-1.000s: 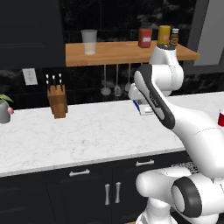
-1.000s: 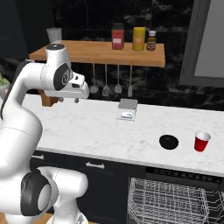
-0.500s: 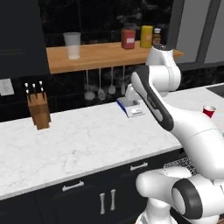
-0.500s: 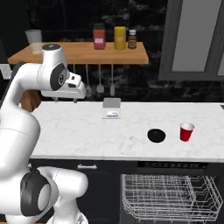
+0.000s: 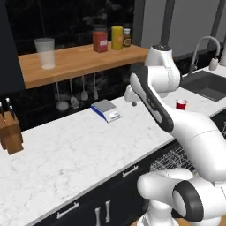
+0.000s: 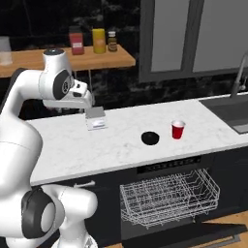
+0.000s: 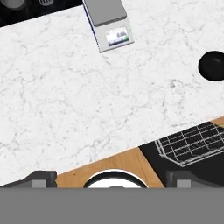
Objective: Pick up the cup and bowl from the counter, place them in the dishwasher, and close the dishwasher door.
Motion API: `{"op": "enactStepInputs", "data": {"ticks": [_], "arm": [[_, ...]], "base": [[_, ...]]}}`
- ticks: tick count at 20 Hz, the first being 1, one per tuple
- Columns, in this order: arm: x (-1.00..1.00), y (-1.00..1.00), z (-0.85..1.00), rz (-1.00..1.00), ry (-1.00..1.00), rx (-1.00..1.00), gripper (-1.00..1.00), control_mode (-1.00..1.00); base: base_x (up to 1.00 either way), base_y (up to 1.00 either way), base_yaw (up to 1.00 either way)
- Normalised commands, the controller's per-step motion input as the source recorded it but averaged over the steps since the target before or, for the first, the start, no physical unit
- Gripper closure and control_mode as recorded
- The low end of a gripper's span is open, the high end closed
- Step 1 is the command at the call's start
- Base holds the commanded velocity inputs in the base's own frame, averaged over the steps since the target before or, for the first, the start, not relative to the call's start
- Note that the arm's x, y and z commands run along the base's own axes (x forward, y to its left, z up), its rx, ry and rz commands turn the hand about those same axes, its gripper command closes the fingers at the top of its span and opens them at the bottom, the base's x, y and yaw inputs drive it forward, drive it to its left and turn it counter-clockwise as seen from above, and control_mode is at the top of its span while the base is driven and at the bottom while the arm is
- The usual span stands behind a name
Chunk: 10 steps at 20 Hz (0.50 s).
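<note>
The red cup stands upright on the white marble counter, with the black bowl just left of it. Under them the dishwasher is open, its silver wire rack pulled out over the lowered dark door. My gripper hangs above the counter well to the left of both, near a small scale. In the hand view the gripper is open, its tips wide apart with nothing between them. The bowl lies at that view's right edge. From the left base the cup shows beyond my arm.
A wooden shelf with jars and a clear glass runs above the counter, utensils hanging under it. A knife block stands at the far left. A sink with a faucet lies right of the cup.
The whole scene has slid left in both base views, so the base has turned to the right. Cup, bowl and rack now sit nearer the middle; the sink has come into view.
</note>
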Motion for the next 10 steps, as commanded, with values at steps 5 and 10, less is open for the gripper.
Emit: {"op": "enactStepInputs", "data": {"ticks": [5, 10], "arm": [[0.0, 0.0, 0.0, 0.0, 0.0, 0.0, -1.0, 1.0], [0.0, 0.0, 0.0, 0.0, 0.0, 0.0, -1.0, 1.0]], "base": [[-0.07, 0.42, -0.35], [-0.1, 0.41, -0.27]]}}
